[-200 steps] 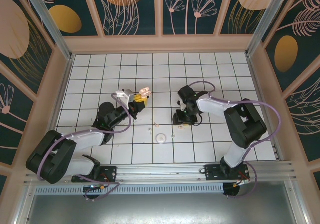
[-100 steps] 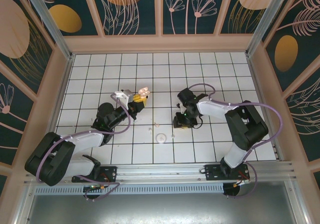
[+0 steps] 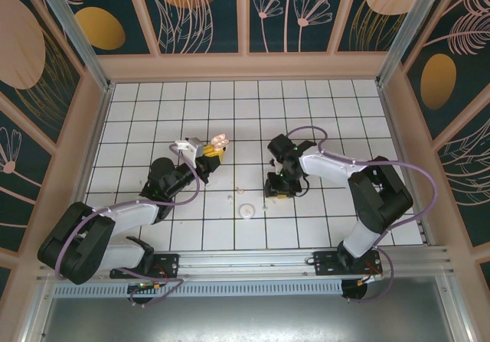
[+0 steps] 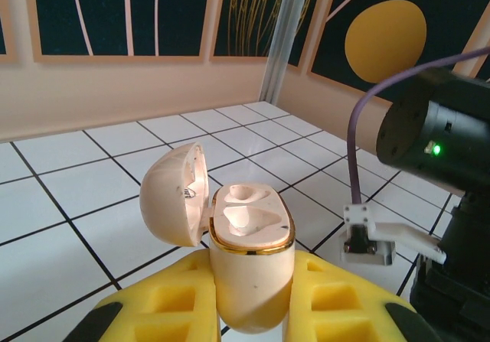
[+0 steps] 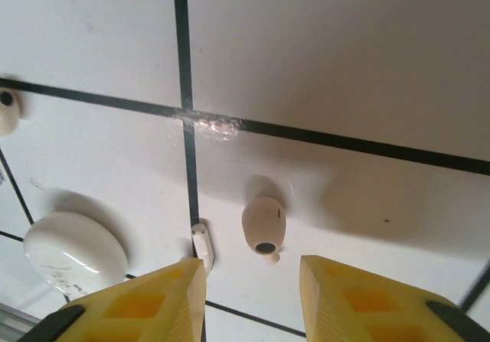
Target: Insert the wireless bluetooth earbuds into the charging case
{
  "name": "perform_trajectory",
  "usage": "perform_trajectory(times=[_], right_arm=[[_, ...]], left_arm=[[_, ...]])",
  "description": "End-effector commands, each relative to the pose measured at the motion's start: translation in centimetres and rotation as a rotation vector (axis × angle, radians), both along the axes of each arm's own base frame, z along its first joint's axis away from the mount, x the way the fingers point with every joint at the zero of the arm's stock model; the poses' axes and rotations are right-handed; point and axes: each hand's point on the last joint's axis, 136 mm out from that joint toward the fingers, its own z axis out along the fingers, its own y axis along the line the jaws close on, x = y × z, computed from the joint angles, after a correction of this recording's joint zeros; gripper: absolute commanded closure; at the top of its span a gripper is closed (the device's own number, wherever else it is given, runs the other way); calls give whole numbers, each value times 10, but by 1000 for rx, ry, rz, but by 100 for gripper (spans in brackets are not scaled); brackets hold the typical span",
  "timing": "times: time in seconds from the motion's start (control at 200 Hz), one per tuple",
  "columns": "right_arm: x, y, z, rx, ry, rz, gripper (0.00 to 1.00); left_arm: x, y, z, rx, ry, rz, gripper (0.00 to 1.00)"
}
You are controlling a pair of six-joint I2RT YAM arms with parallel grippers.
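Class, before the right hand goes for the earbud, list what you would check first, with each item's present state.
1. Charging case lid open, wells empty: ok.
2. Left hand shut on the case, case upright: ok.
3. Earbud lined up with the gap of the right hand: ok.
4. Right hand gripping the earbud: not ok, open and apart from it.
5. Small white piece beside the earbud clear of the fingers: cannot tell.
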Motion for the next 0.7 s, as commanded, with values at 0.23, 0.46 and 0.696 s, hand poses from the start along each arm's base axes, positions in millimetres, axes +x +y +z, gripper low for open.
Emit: perform_trajectory(times=[0.23,0.46,0.696], right_arm=[[8,-11,5,-194,6,49,66],[5,-1,-4,-207,27,98,67],[1,-1,-16,-232,45,115,68]], left_arm=[[-2,0,6,-12,-9,1,87],[1,-1,4,-5,-2,5,87],[2,-2,2,0,7,1,87]])
